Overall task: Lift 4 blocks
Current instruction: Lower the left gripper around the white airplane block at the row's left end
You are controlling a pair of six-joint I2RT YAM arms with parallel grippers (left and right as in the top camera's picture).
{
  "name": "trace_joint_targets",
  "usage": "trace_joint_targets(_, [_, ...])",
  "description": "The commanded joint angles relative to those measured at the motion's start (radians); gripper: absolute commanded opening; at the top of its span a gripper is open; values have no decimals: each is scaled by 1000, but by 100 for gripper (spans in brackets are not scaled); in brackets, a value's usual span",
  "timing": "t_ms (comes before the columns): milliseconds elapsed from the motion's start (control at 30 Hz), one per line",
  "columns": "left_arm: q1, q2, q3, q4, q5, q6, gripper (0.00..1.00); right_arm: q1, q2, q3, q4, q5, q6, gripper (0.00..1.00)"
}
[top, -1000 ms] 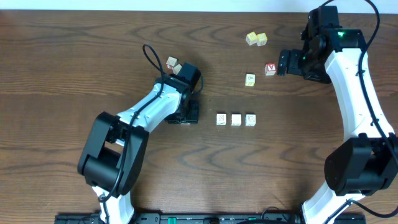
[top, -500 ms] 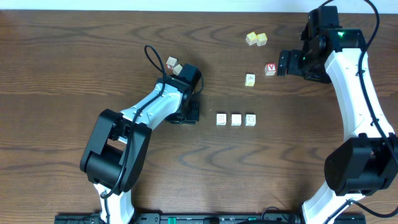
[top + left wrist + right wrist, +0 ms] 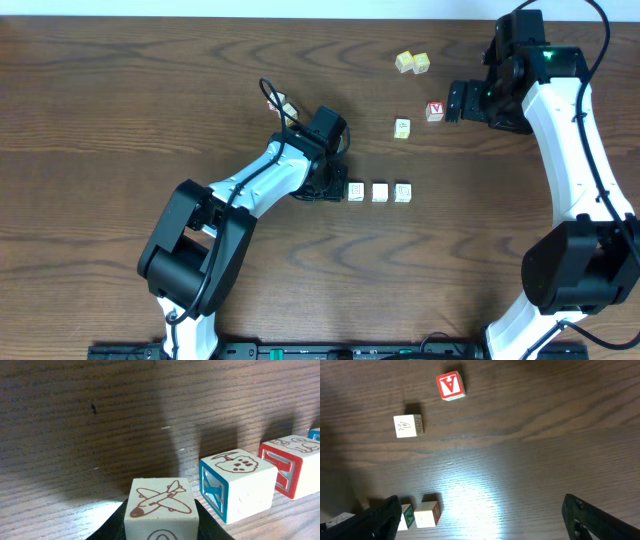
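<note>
Smooth cubic blocks (image 3: 237, 485) on grained table (image 3: 75, 435)

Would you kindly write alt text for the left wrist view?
The left gripper clamps a cream airplane block at bottom centre. Beside it, a blue-sided paw-print block and a red-sided block sit in a row on the wooden table.

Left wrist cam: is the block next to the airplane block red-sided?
No, the paw-print block beside the airplane block has blue sides; the red-sided block sits beyond.

wooden table (image 3: 120, 80), blocks (image 3: 380, 192) in a row
</note>
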Motion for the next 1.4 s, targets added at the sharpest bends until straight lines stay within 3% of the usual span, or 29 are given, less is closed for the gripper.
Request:
trace_joint_targets(0, [-4,-11,-3,2,-42,9,17,2,-9,-8,1,2,-10,99])
trace_joint_targets(333, [-18,-11,-3,-11,-66,-10,25,2,-9,-8,-2,2,-10,99])
trace_joint_targets(667, [-26,-10,-3,-11,-66,-21,25,2,-9,-8,-7,2,-10,99])
trace_joint_targets(1000, [-26,-10,-3,-10,-66,-21,41,3,-9,-8,-13,2,-10,99])
trace_joint_targets(1367, [-26,-10,-3,-8,-65,-21,41,3,-9,-8,-13,2,-10,99])
